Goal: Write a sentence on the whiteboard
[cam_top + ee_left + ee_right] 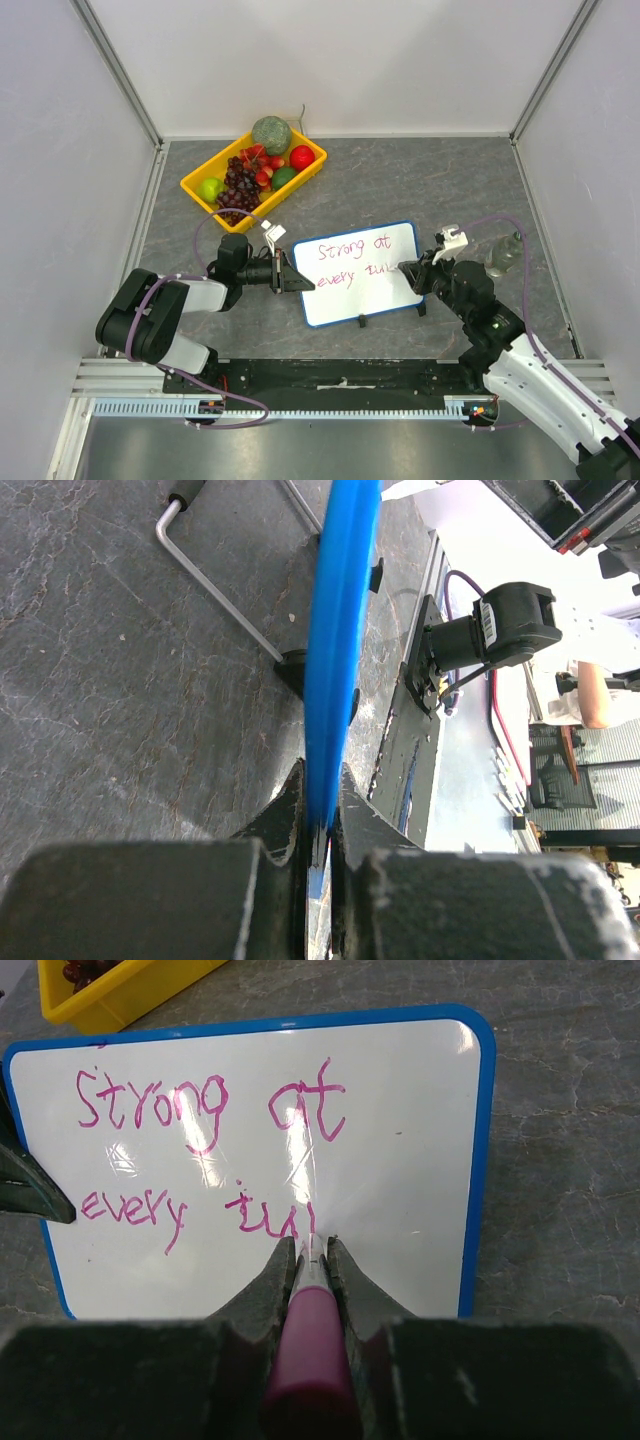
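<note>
right fingers gripping marker, left fingers pinching whiteboard, sentence "strong at every tu"

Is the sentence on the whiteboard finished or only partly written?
Partly: the sentence reads "Strong at every" plus a few strokes; the right gripper holds the marker at them.

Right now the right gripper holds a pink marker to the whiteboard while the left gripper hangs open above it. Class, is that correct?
Not quite: the left wrist view shows the left gripper shut on the blue rim of the whiteboard. The right gripper does hold the pink marker to the whiteboard.
</note>
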Tool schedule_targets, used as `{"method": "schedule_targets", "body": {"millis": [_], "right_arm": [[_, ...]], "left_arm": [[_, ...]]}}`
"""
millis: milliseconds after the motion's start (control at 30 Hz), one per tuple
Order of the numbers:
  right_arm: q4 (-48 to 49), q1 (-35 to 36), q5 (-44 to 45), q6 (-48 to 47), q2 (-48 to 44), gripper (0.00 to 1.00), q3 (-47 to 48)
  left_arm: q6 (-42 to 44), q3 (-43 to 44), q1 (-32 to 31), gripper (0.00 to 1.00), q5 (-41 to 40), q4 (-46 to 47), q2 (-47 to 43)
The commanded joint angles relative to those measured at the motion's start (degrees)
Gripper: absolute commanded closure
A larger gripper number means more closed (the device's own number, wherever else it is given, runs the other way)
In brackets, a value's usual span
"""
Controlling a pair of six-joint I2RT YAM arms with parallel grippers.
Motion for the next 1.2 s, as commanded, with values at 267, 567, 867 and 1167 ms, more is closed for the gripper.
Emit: {"method": "schedule_targets", "body": {"millis": [267, 567, 867, 1167], "right_arm": [[0.11, 0.05, 0.99, -0.18, -0.41, 1.0, -0.59], [3.19, -0.04, 3.89, -0.09, 1.08, 1.0, 1.26], [3.28, -0.04, 6.0, -0.18, 1.08, 1.0, 1.96], [4.16, -0.04, 6.35, 0.35, 2.4, 1.0, 2.14]], "left_arm": [[2.28, -1.25, 0.9, 0.98, -5.55, -2.48, 0.74], [2.36, -1.16, 0.9, 0.98, -5.38, -2.39, 0.92], [2.28, -1.25, 0.98, 0.98, -5.38, -2.48, 0.74], [2.36, -1.25, 0.9, 0.98, -5.29, -2.48, 0.66]]}}
